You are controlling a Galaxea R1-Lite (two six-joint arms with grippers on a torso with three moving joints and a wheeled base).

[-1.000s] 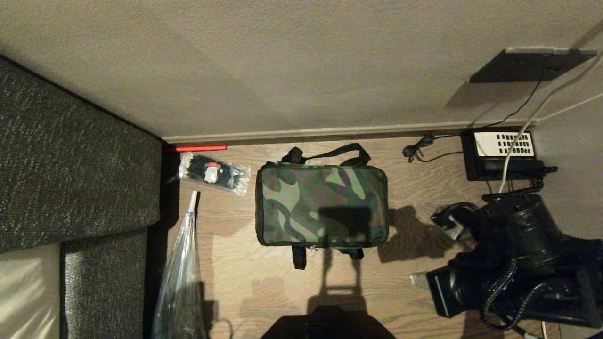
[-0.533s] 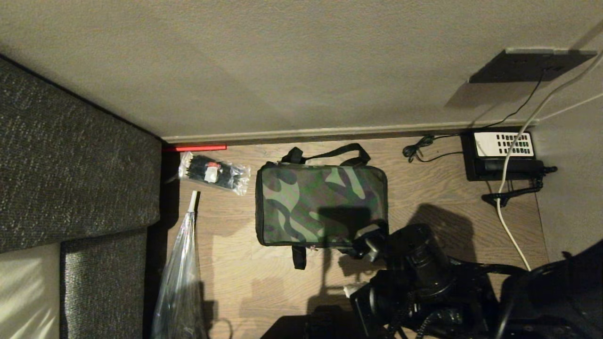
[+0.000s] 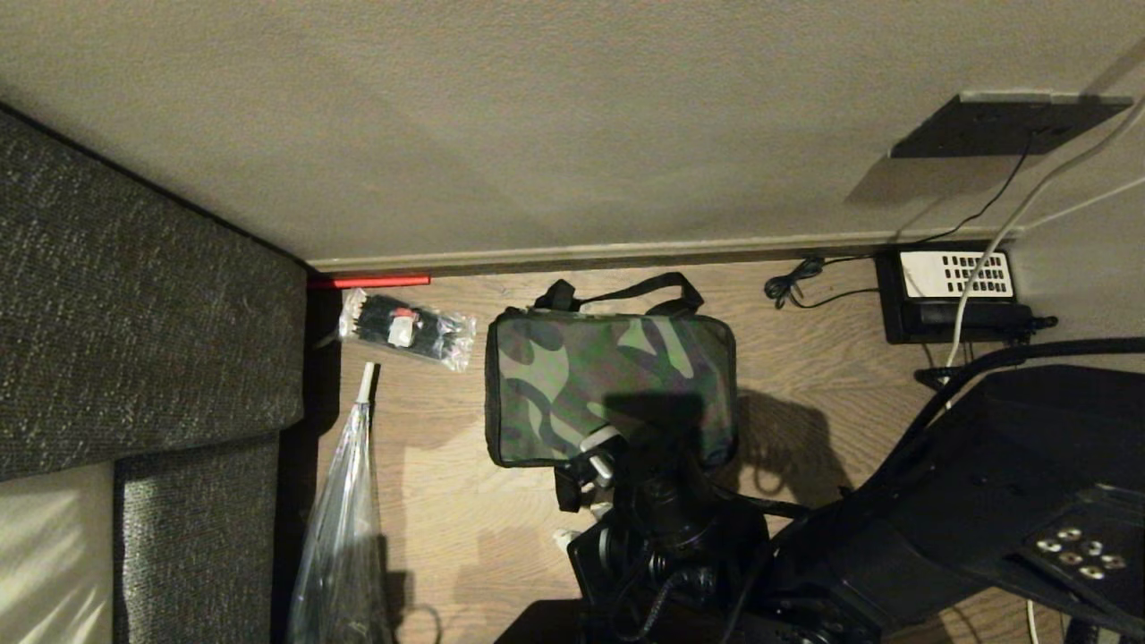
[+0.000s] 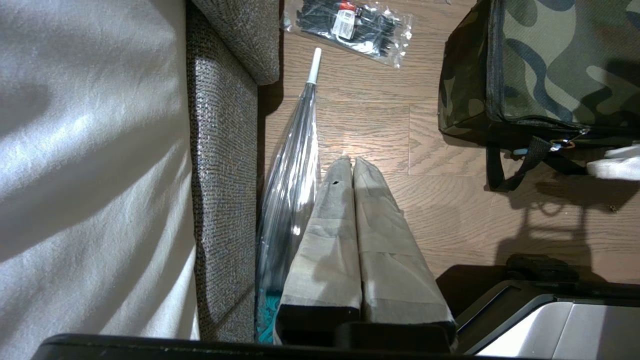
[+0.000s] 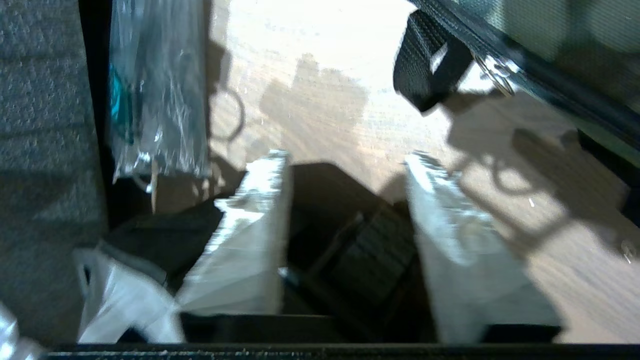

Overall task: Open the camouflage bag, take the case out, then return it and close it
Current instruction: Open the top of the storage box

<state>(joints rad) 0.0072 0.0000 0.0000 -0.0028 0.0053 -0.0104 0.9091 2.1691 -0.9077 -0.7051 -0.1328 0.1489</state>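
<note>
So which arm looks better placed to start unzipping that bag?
Probably the right: its gripper, fingers apart, is at the camouflage bag's near edge. The left gripper, shut, hangs apart from it, beside the sofa.

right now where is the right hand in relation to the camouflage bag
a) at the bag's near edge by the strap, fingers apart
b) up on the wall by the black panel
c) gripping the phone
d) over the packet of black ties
a: the right hand sits at the near edge of the closed camouflage bag, and the right wrist view shows its fingers spread with only floor between them.
</note>
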